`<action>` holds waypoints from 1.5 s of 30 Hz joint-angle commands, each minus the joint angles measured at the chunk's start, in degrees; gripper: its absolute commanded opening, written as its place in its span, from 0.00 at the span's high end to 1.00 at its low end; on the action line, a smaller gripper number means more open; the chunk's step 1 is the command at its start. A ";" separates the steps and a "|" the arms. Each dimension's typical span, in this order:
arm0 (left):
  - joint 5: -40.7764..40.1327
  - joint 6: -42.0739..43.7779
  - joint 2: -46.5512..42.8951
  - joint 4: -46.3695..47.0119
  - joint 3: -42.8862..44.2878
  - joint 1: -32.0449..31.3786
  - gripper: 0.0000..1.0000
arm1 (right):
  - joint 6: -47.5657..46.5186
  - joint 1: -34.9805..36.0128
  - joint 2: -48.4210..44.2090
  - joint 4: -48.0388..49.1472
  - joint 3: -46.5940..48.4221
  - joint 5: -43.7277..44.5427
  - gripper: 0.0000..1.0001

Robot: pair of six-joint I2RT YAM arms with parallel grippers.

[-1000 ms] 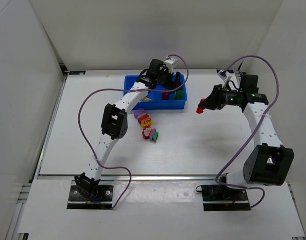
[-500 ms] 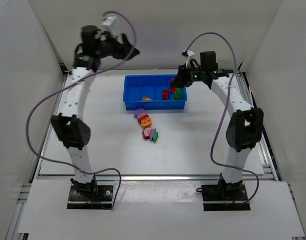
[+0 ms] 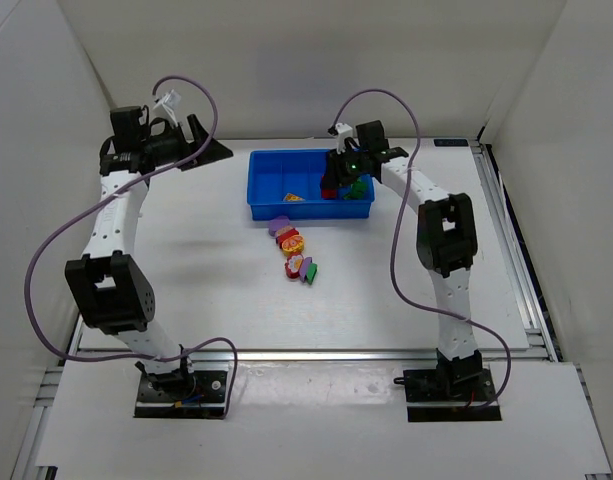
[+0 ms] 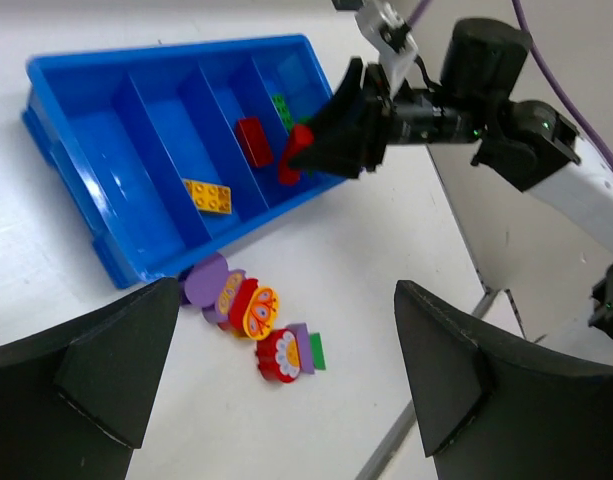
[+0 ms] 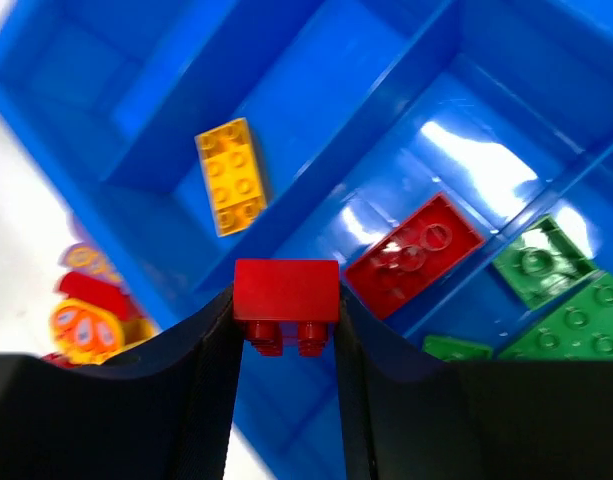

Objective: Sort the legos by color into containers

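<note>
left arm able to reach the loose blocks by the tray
Probably yes: the left gripper is open and empty, the loose blocks lie uncovered, and the right gripper is over the tray, not them.

White table (image 3: 216,260), white walls (image 3: 286,60) (plain)
</note>
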 commanded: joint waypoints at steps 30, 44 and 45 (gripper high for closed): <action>-6.17 7.19 -18.13 -0.75 -17.39 -2.15 0.01 | -17.20 16.94 -46.65 -5.40 -43.14 -3.34 0.24; -5.81 14.22 -21.47 -7.43 -22.41 -3.55 0.03 | -34.07 19.41 -38.66 -4.94 -40.70 -4.04 0.17; -6.25 13.87 -22.08 -7.26 -24.06 -4.08 0.05 | -33.72 19.07 -38.22 -6.43 -40.34 -3.69 0.18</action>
